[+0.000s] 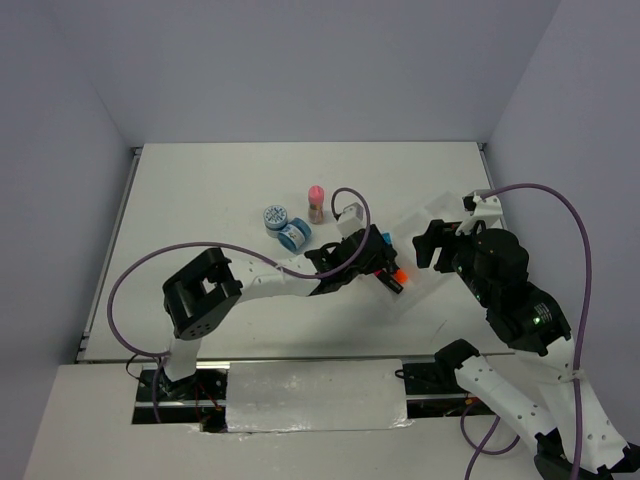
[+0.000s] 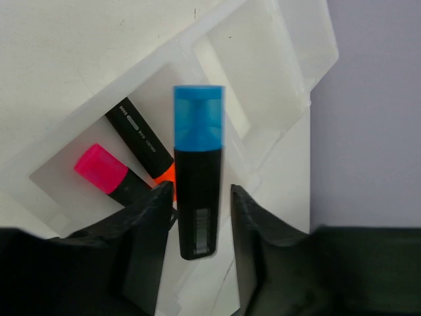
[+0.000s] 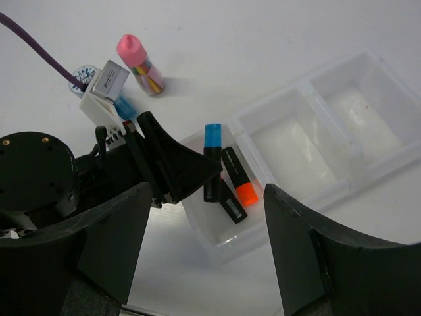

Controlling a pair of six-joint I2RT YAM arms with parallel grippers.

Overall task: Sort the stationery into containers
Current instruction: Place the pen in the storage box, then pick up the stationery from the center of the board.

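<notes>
The left tool (image 2: 202, 194) is hovering over the end compartment of the tray (image 3: 293, 148), the end lying nearest the left arm. The blue marker (image 2: 197, 178) is sitting between its fingers (image 2: 154, 217), cap pointing away from the wrist. The fingers are standing slightly apart. One looks to be touching the marker's barrel, while a thin strip of white is showing between the barrel and the other finger, so the marker is not being clamped.

Below it, in that same compartment, the pink marker (image 2: 102, 170) and the orange marker (image 3: 237, 178) are lying flat, side by side and slanted.

The right tool (image 3: 205, 191) is hanging near the tray's other end with its fingers spread wide and nothing between them.

On the tabletop (image 1: 200, 190), left of the tray, the two blue tubs are sitting just beside each other. The tube (image 1: 316, 203) is standing upright near them, pink cap up, apart from the tray.
</notes>
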